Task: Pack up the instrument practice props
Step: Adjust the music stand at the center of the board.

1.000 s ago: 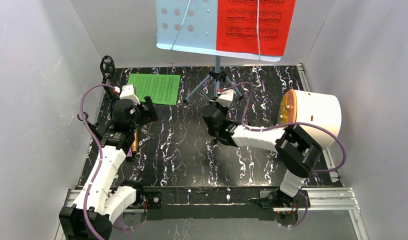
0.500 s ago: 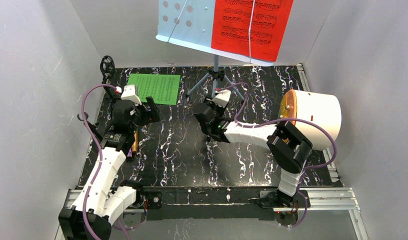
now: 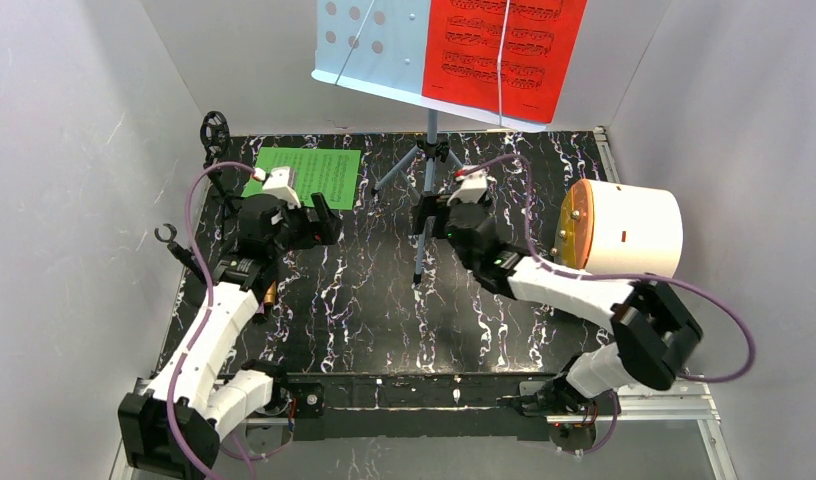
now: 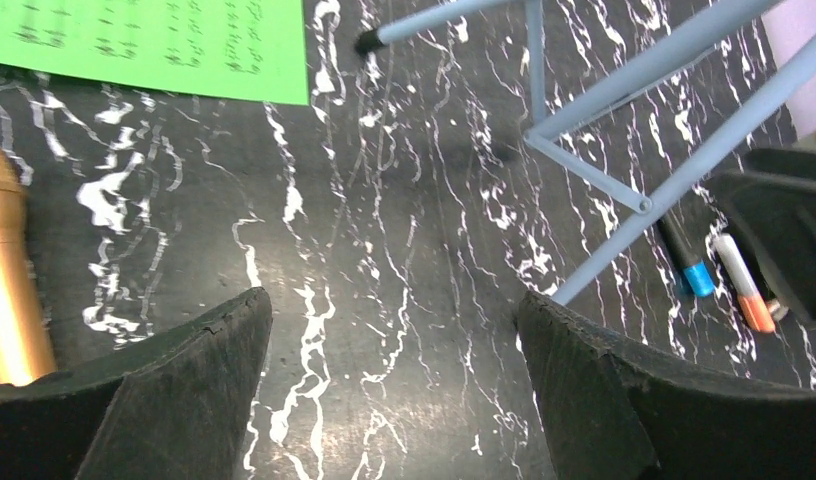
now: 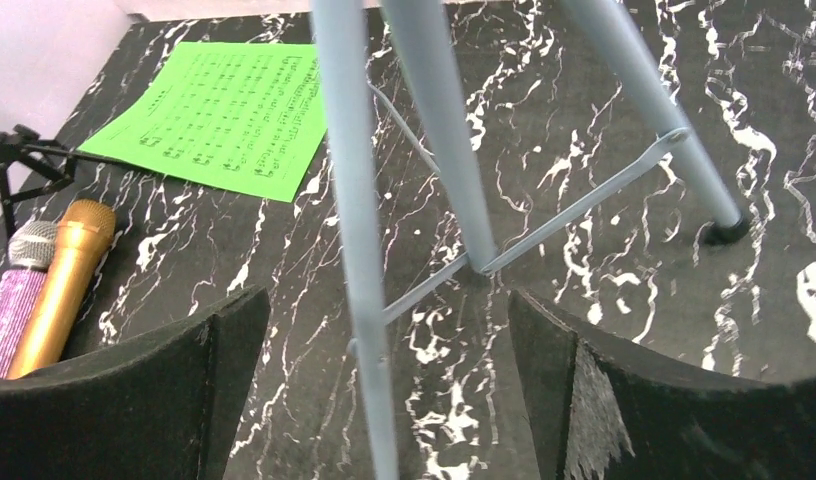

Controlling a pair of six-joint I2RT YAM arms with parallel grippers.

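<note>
**Music stand** (image 3: pixel 394 62), pale blue, perforated, on tripod legs: upright at top centre of the overhead view, with the red score sheet (image 3: pixel 504 50) on it. Not yet packed.
**Right gripper** (image 5: pixel 384 390): jaws spread wide either side of one tripod leg, clamping nothing, having just let go of that leg.
**Left gripper** (image 4: pixel 394 380): spread open and empty over the marbled black table (image 4: pixel 384 250).
**Green score sheet** (image 3: pixel 309 175): flat, upper left.
**Gold microphone** (image 5: pixel 64 280) and **purple glitter microphone** (image 5: pixel 19 300): side by side, lower left of the right wrist view.
**White drum container** (image 3: pixel 634 235): on its side at right, likely the destination.

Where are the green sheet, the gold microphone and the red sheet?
green score sheet (image 3: pixel 324 170), top external view, middle of the page.
gold microphone (image 5: pixel 62 290), right wrist view, middle of its handle.
red score sheet (image 3: pixel 474 50), top external view, centre of the page.
</note>
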